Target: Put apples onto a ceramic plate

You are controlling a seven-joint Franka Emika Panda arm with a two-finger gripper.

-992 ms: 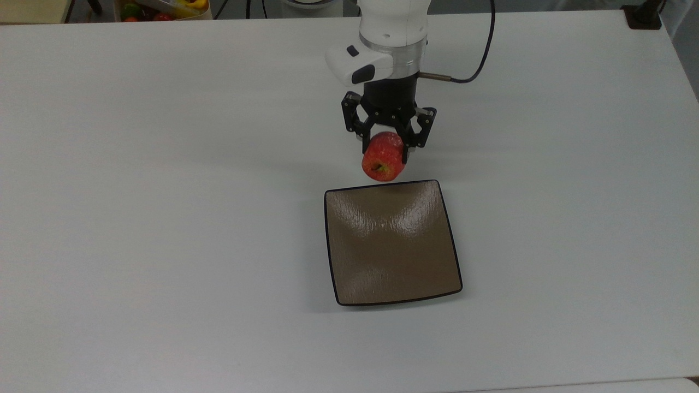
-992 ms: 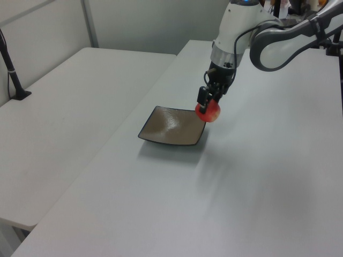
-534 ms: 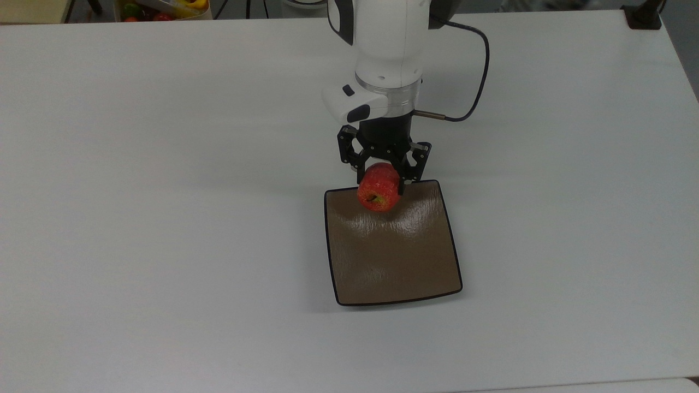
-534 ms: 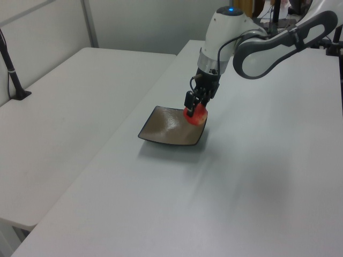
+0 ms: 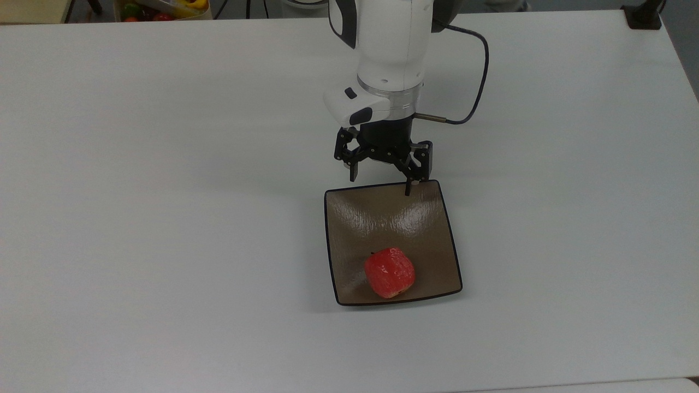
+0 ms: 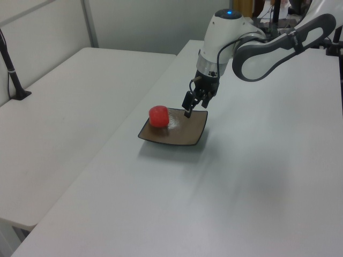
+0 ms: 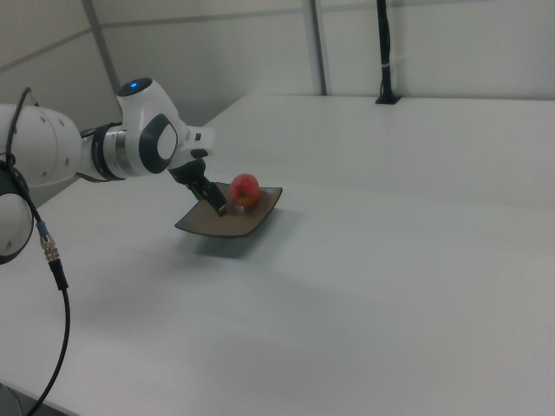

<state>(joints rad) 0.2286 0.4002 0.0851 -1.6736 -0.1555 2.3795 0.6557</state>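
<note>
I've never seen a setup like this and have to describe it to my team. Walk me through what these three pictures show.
This is one white robot arm working on a white table. At its tip is a black two-fingered claw for picking things up. The three pictures show the same moment from three cameras off the arm: the top view looks down on the table, and the left and right views look across it from opposite sides. On the table sits a square brown ceramic plate with a thin black rim. A small red apple rests on the plate, near the edge farthest from the arm. The claw is open and holds nothing; it hangs over the plate's nearer edge.
</note>
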